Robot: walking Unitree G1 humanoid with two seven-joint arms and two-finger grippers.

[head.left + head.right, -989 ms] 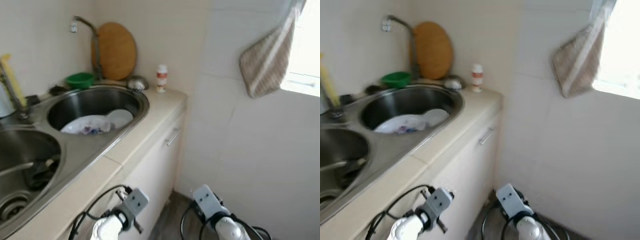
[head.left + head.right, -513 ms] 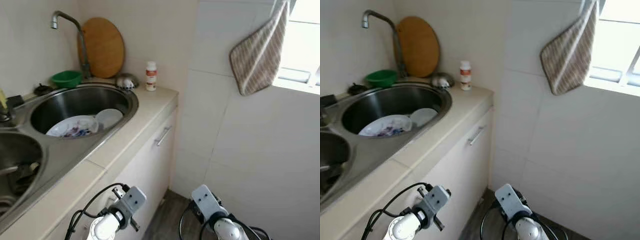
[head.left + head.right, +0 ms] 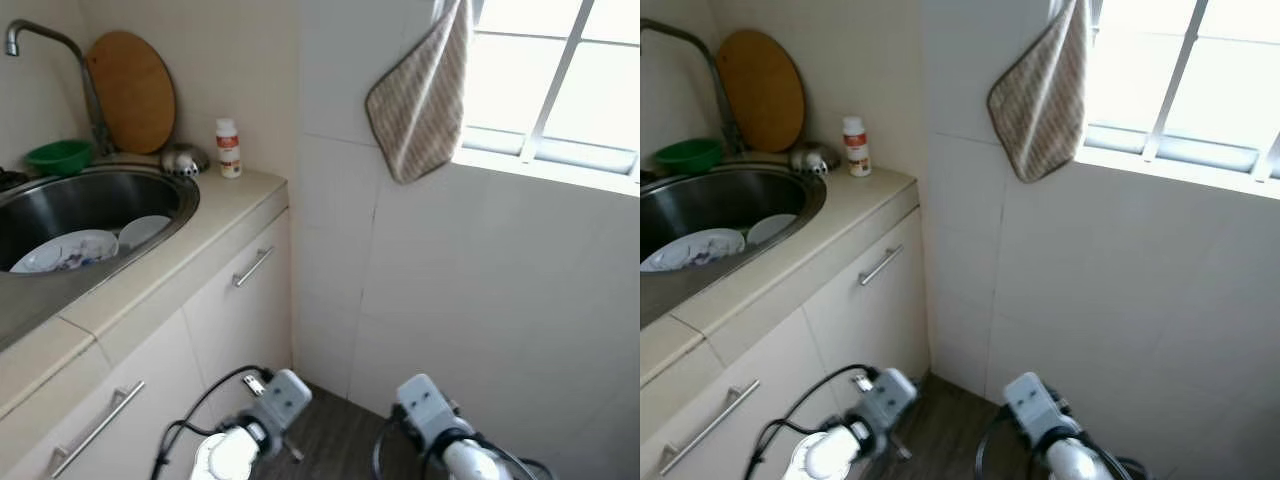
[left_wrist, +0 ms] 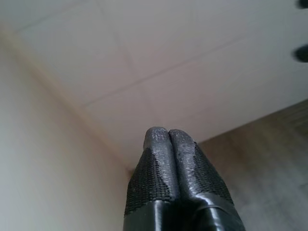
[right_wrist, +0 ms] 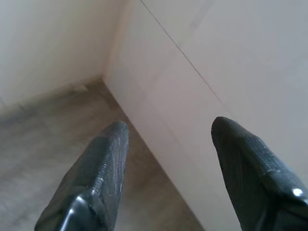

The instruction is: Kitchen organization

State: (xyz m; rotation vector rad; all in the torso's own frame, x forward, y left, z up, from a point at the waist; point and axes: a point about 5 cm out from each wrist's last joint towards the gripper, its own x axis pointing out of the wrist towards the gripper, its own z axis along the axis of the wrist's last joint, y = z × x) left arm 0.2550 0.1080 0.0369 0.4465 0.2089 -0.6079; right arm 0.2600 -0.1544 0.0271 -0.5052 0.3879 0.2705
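Left pincer [image 4: 168, 137]: clenched, empty. Right pincer [image 5: 168, 132]: released. Sink [image 3: 160, 180], plates [image 3: 60, 250] far up-left; turn before reaching.

Beige stone kitchen counter [image 3: 215, 215] with a round steel sink [image 3: 150, 185]

On the counter stand a small white bottle with a red label [image 3: 229, 148], a green plastic bowl [image 3: 59, 156] and a round wooden board [image 3: 130, 92]; all are well apart from both jaws.

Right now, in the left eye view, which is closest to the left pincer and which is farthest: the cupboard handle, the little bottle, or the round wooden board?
1. Cupboard handle, on the door just above the left pincer.
2. Little bottle, on the counter's back corner.
3. Round wooden board, leaning against the wall behind the sink.
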